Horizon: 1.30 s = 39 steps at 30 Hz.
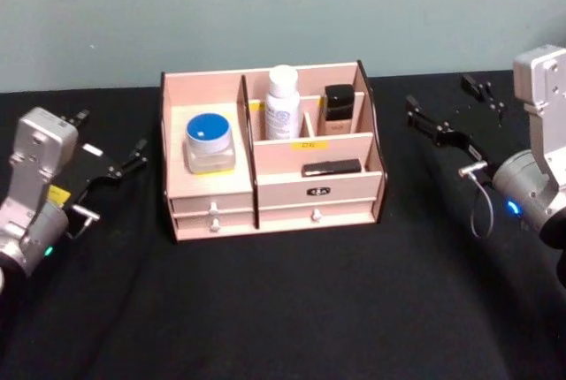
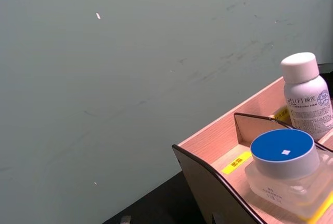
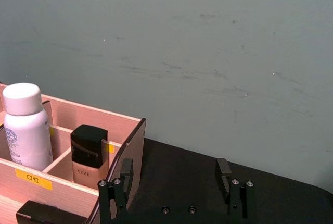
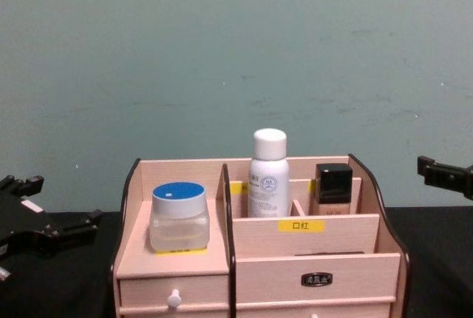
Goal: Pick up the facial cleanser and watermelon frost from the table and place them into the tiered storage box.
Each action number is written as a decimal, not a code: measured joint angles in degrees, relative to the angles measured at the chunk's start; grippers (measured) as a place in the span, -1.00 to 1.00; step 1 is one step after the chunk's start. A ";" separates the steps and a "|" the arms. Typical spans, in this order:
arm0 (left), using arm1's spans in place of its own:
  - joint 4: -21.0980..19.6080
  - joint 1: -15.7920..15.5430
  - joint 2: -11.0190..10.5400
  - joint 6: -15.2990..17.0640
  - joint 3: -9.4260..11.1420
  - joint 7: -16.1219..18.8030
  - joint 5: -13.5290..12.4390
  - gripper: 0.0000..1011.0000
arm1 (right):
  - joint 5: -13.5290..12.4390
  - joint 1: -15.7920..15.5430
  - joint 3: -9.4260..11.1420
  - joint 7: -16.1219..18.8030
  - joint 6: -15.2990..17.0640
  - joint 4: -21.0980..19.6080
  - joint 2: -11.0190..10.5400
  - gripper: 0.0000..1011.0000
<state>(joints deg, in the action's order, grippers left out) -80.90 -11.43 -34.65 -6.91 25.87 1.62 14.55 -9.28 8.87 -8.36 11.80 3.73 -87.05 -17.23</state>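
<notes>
Black worktop carries the tiered storage box at centre, with the blue-lidded clear jar on its left shelf and the white bottle upright in a rear compartment beside a black-capped bottle. Left hand sits left of the box and right hand right of it. Both are released, holding nothing, apart from the box.

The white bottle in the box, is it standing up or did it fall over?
Standing up. The white bottle sits upright in a back compartment of the tiered storage box, cap on top, beside the black-capped bottle.
</notes>
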 joint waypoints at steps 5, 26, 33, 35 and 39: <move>0.00 0.00 0.00 0.00 0.00 0.00 0.00 1.00 | 0.02 -0.04 -0.02 -0.15 -0.04 -0.33 -0.09 0.98; 0.00 0.00 0.00 0.00 0.00 0.00 0.00 1.00 | 0.14 -0.12 -0.09 -0.33 -0.16 -0.79 -0.21 0.98; 0.00 0.00 0.00 0.00 0.00 0.00 0.00 1.00 | 0.18 -0.12 -0.09 -0.36 -0.17 -0.83 -0.23 0.98; 0.00 0.00 0.00 0.00 0.00 0.00 0.00 1.00 | 0.18 -0.12 -0.09 -0.36 -0.17 -0.85 -0.24 0.98; 0.00 -0.01 0.00 0.00 0.00 0.00 0.00 1.00 | 0.18 -0.12 -0.09 -0.36 -0.17 -0.87 -0.23 0.98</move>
<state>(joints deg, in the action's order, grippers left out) -80.90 -11.44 -34.64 -6.91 25.86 1.62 14.55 -9.10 8.75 -8.45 11.44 3.57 -87.91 -17.47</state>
